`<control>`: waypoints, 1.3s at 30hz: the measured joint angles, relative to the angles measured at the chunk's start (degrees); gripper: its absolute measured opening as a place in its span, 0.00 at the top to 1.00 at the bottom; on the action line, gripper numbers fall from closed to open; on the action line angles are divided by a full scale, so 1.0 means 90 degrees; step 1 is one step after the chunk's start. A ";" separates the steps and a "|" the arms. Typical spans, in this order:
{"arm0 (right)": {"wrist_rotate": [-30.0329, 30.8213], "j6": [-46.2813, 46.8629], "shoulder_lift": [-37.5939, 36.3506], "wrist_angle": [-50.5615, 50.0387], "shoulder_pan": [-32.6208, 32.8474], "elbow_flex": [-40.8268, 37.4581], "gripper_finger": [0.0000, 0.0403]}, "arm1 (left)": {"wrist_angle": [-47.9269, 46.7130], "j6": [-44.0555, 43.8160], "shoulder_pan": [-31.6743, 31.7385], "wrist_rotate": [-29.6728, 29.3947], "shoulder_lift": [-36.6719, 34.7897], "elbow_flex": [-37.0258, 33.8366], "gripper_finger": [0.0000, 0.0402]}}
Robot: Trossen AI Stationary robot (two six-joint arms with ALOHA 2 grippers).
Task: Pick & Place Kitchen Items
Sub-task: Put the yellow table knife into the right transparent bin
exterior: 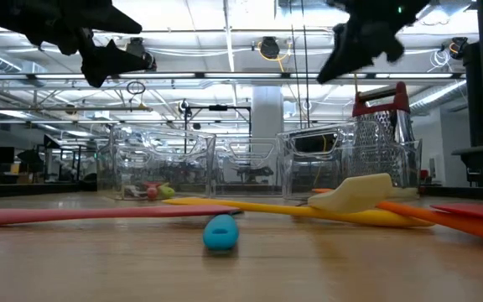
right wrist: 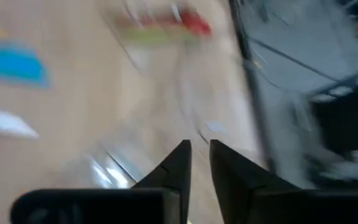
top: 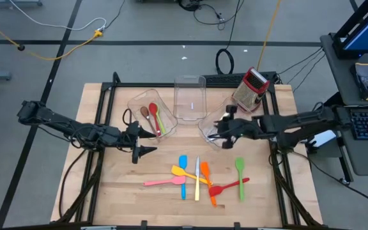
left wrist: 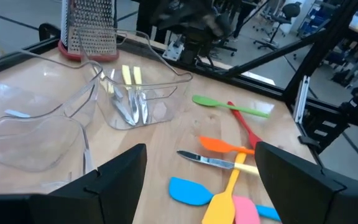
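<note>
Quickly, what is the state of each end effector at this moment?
Left end effector: open, holding nothing, above the wooden table.
Right end effector: fingers nearly together with a narrow gap, nothing visible between them, over the right clear bin.

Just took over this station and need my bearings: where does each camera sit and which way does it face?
High: overhead, straight down on the table; both arms show.
Low: at tabletop height, looking across to the bins; arms hang in from above.
Left wrist: behind the open left claw, facing the spatulas.
Right wrist: behind the right claw, aimed down at the wood.
Shared: the grater shows in high, low, left wrist.
</note>
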 joint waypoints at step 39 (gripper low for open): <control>-0.1501 0.7608 0.2505 0.0106 0.2562 0.2151 1.00 | -0.1254 0.1141 0.0015 0.0904 -0.0733 -0.0008 0.24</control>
